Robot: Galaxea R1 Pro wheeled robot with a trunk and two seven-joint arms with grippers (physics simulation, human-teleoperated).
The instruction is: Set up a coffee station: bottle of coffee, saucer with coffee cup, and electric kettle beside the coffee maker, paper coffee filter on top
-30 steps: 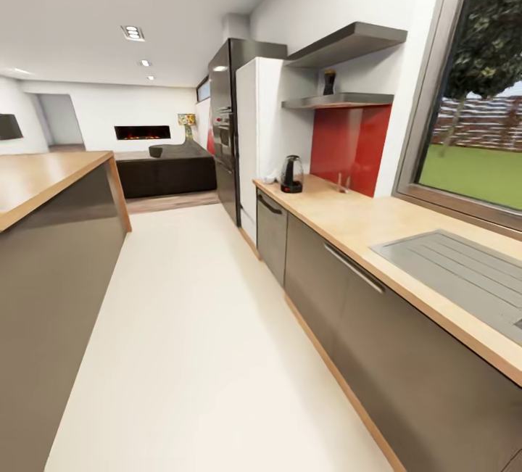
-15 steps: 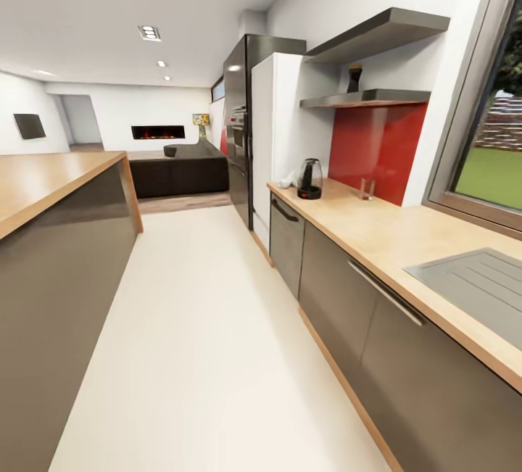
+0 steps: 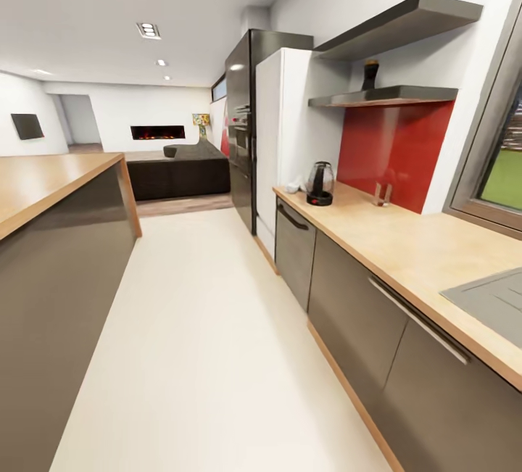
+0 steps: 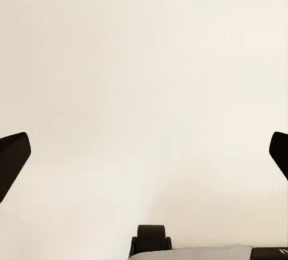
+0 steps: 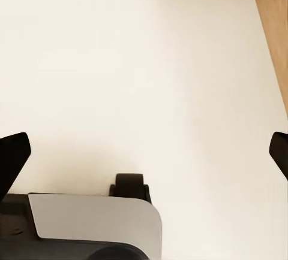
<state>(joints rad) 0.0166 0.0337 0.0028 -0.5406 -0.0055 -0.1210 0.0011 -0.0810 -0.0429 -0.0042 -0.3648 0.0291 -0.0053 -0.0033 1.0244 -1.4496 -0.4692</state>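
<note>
From the head camera: a long kitchen aisle with a pale floor [image 3: 196,327], dark island [image 3: 51,254] with wooden top at the left, and at the right a wooden countertop [image 3: 391,240] over dark cabinet fronts with long handles. Far along that countertop, near its end beside the white fridge [image 3: 286,131], the electric kettle [image 3: 319,183] standing upright on its dark base, with a small white item [image 3: 293,186] just beside it, too small to identify. Further back against the red backsplash [image 3: 395,146], a small clear object [image 3: 381,195], unclear what. Above, two grey wall shelves; on the lower shelf [image 3: 384,97] a dark bottle of coffee [image 3: 370,73], upright, well apart from the kettle. At the near right edge, a grey sink drainboard [image 3: 493,301] set into the counter, and a window frame above it. In the distance, a dark sofa and a lit fireplace in the wall. From the left wrist camera: the left gripper [image 4: 144,158] over the bare pale floor, its two dark fingertips [image 4: 12,161] at opposite edges of the picture, spread wide apart, nothing between them; below, a small dark caster wheel [image 4: 150,239] and a grey part of the robot base. From the right wrist camera: the right gripper [image 5: 144,152] likewise spread wide, fingertips [image 5: 12,155] far apart and holding nothing, above the same pale floor; a wooden plinth strip [image 5: 273,26] running along one corner, and the grey base panel [image 5: 96,218] with a dark wheel near it.
</note>
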